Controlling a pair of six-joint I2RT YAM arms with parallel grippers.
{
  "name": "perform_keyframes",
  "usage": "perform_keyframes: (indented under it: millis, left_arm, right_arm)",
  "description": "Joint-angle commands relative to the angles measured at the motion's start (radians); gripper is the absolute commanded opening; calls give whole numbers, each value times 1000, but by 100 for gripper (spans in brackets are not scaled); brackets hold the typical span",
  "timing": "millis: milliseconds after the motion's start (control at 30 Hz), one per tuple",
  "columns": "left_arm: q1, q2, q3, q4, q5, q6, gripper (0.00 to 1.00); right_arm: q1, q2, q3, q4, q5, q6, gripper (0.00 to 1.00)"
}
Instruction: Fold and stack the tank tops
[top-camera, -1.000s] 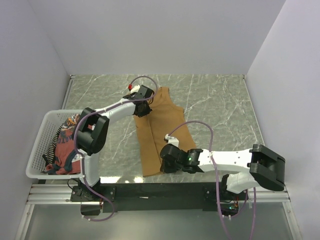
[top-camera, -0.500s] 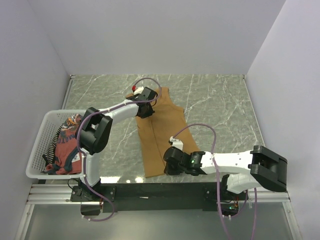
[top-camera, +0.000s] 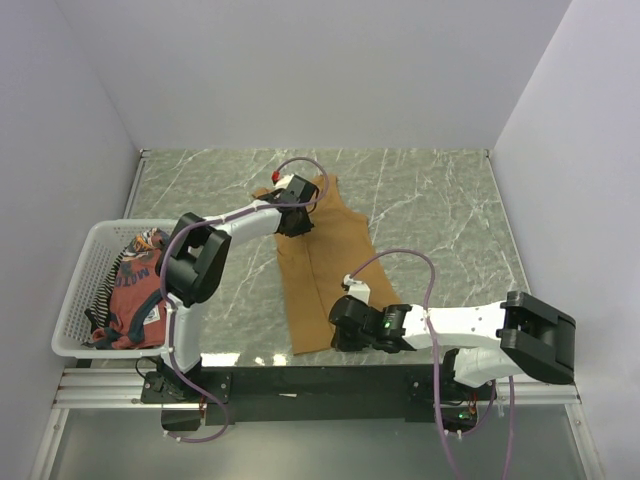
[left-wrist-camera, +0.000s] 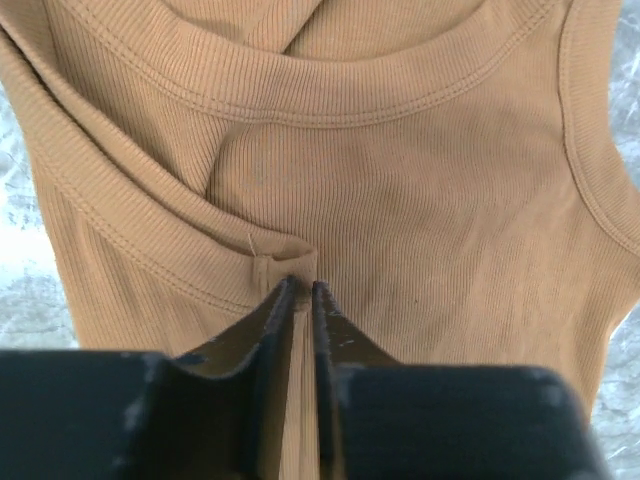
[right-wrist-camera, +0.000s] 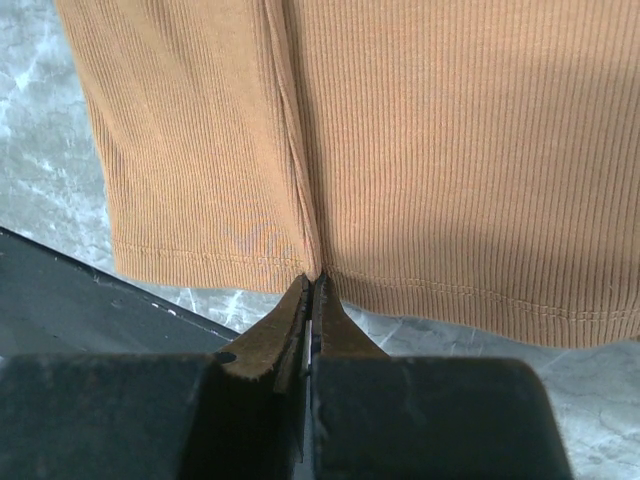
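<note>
The tan-brown tank top (top-camera: 325, 255) lies on the marble table, folded lengthwise, neck end far, hem near. My left gripper (top-camera: 297, 222) rests on its folded-in underarm corner; in the left wrist view the jaws (left-wrist-camera: 302, 285) stand a narrow slit apart, with that corner right at their tips. My right gripper (top-camera: 336, 336) is at the near hem, shut on the hem (right-wrist-camera: 313, 280), and a crease runs up the cloth from the pinch. The rust-red tank top (top-camera: 130, 305) and the striped one (top-camera: 122, 265) lie bunched in the basket.
The white mesh basket (top-camera: 75, 300) stands at the table's left edge. A black rail (top-camera: 300, 380) runs along the near edge just below the hem. Grey walls close in the table on the left, back and right.
The left gripper's jaws have parted slightly on the underarm corner after being shut, and it has shifted a little to the right. The right gripper has moved slightly right along the hem.
</note>
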Motion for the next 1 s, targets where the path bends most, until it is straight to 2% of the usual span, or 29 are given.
perform_keyframes:
  millis: [0,67,100,167,267,400,433,467,533,567,667,767,967]
  left_arm:
    - [-4,1,33,26,12,25,20]
    - [-3,-18,10,38,8,28,32]
    - [-3,-38,4,52,8,34,36]
    - [-3,-59,-1,63,5,48,48]
    - [2,-101,6,80,0,65,59]
    - [25,-169,-4,43,-43,19,62]
    - [31,-176,-5,14,-60,-2,60]
    - [40,-179,-2,-9,-78,-24,51]
    - [65,-179,-20,-24,-86,-45,42]
    - [74,-173,-20,-35,-83,-51,28]
    - [103,-133,-24,-46,-51,-48,11]
    - [116,-81,-24,-46,-41,-41,6]
    - [126,53,41,-54,-34,-1,3]
  right_arm:
    - [-3,-36,8,-26,47,14,6]
    - [3,-49,22,-59,72,13,13]
    - [5,-58,33,-70,80,11,23]
    - [8,-89,47,-105,107,16,35]
    - [23,-136,71,-174,148,20,40]
    - [57,-156,160,-256,219,8,41]
    - [61,-144,174,-257,219,-3,41]
    - [64,-133,201,-248,215,-13,41]
    - [66,-77,228,-232,199,-50,40]
    - [68,-52,260,-224,193,-64,40]
    - [66,54,315,-207,181,-110,39]
    - [66,149,350,-170,158,-151,39]
    - [68,310,410,-129,149,-202,40]
